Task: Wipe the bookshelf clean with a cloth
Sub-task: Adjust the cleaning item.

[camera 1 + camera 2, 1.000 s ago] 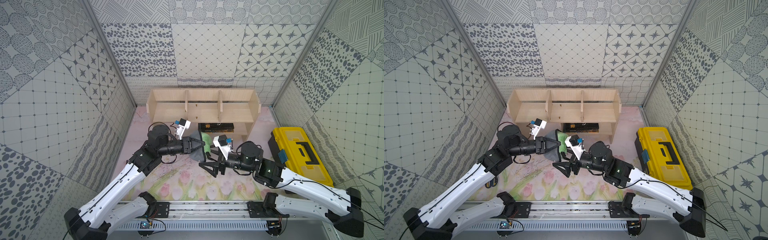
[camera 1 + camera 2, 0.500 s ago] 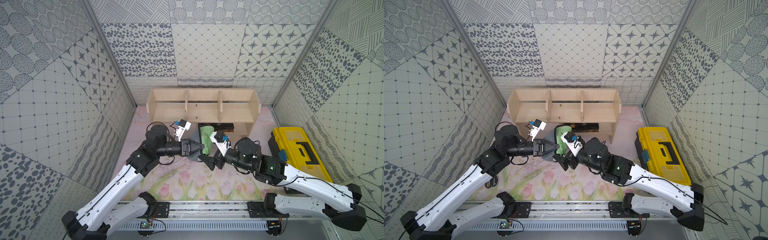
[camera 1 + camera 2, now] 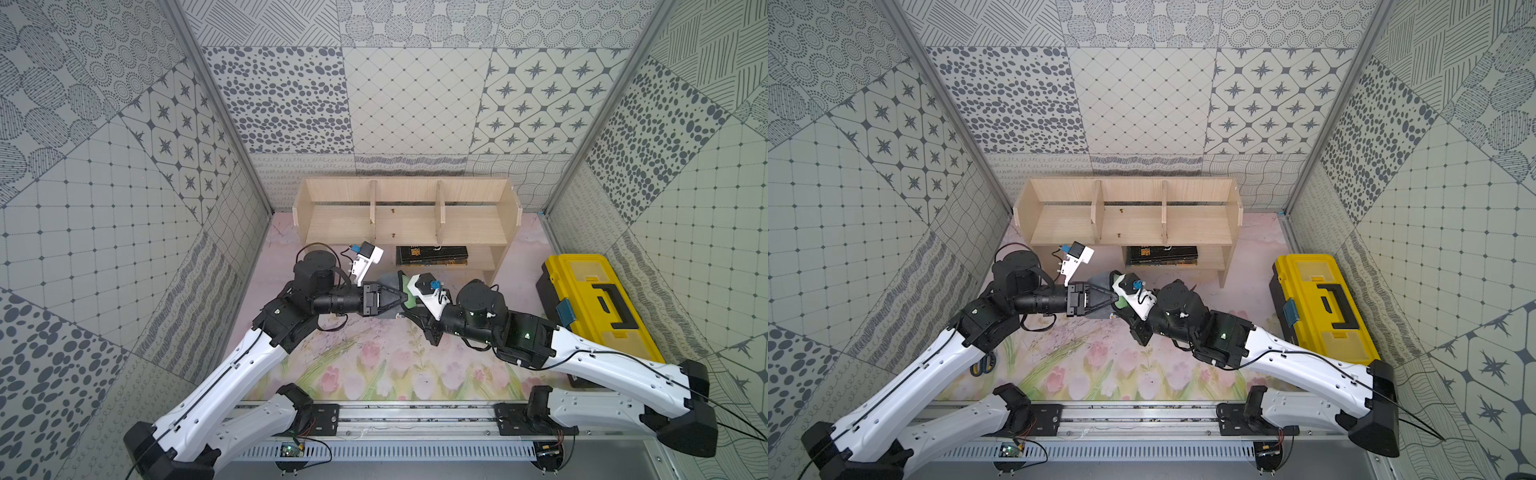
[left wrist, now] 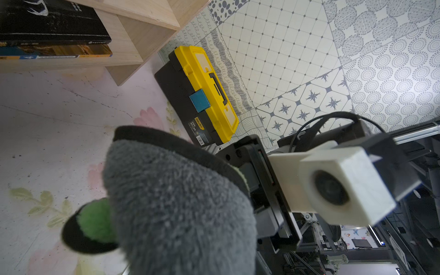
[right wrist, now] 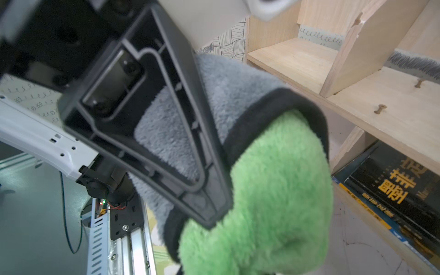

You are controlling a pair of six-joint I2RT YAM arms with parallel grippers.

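- The cloth [image 3: 410,296] is bunched between the two gripper tips at the middle of the scene, just near of the bookshelf [image 3: 332,224] and not touching it
- Its green face turns toward the right arm and its grey face toward the left arm, with dark edging along the fold
- The left gripper [image 3: 404,297] reaches in from the left with its tip buried in the cloth; in the right wrist view one black finger [image 5: 204,147] lies flat against the grey pile, but whether its jaws are pinching or parted cannot be told
- The right gripper [image 3: 412,312] comes in from the right under its white camera block, its jaws closed down on the cloth, whose green side swells over them
- Whether the cloth's hanging grey end touches the flowered mat [image 3: 374,365] cannot be told
- The bookshelf stands at the far end of the mat against the back wall, open side up, and two small brown bits [image 5: 381,108] lie on its middle compartment's board
- A black book [image 3: 431,254] with yellow lettering lies flat on the short lower shelf, right of centre
- A yellow and black toolbox [image 3: 598,303] lies shut at the right, apart from the bookshelf
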